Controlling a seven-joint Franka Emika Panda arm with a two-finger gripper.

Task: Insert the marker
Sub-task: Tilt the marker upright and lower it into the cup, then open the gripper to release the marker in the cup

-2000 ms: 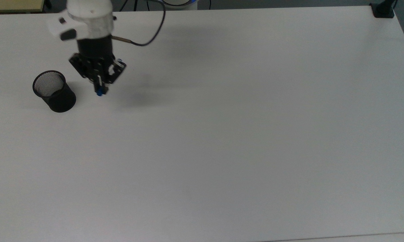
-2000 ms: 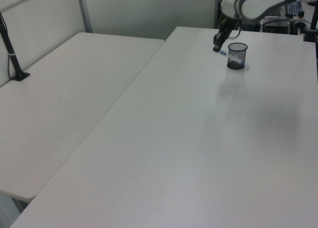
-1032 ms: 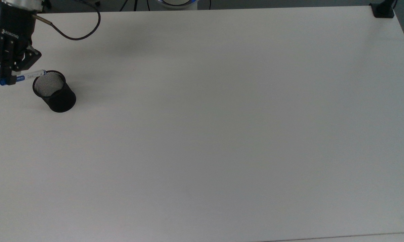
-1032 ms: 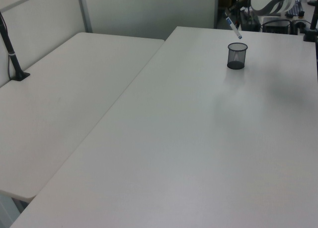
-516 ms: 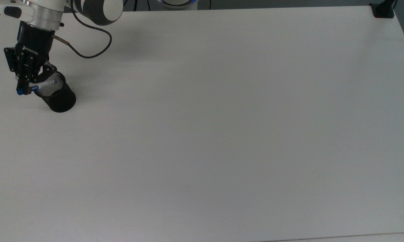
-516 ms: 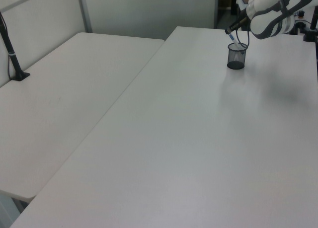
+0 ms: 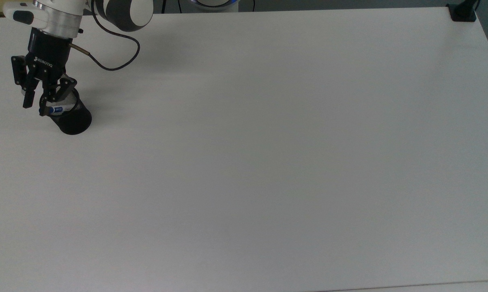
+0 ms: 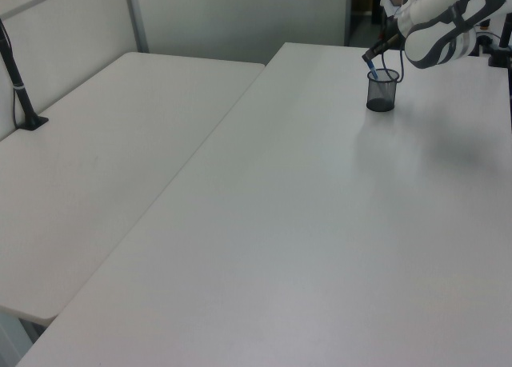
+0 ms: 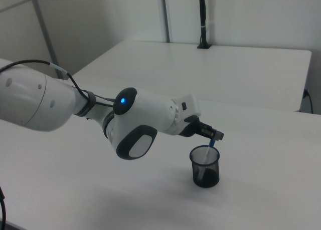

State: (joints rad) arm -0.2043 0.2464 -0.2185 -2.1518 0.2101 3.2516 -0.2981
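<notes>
**Marker leaning in mesh cup beneath parted gripper**

The marker (image 7: 57, 108) is sitting in the black mesh cup (image 7: 74, 119) near the top view's upper left corner of the white table (image 7: 268, 162). Its blue end is poking over the cup's rim toward the top view's left, while the white barrel is slanting down into the cup. In the right view, the marker (image 9: 211, 148) is leaning with its blue top (image 9: 212, 144) just above the rim of the cup (image 9: 205, 166), its long axis tilted rather than upright.

The gripper (image 7: 36, 103) is hovering right over the cup's rim, its two fingers spread apart and clasping nothing; one fingertip is lying beside the marker's blue end, though whether it is touching cannot be told. The word "ROBOTIQ" is reading in white on the gripper's black body (image 7: 43, 61). A dark cable (image 7: 118, 67) is looping from the wrist across the tabletop.

A black clamp (image 7: 462, 12) is sitting at the top view's upper right corner of the table. In the left view, a second white table (image 8: 96, 167) is adjoining on the left view's left, carrying a black post (image 8: 18, 83).
</notes>
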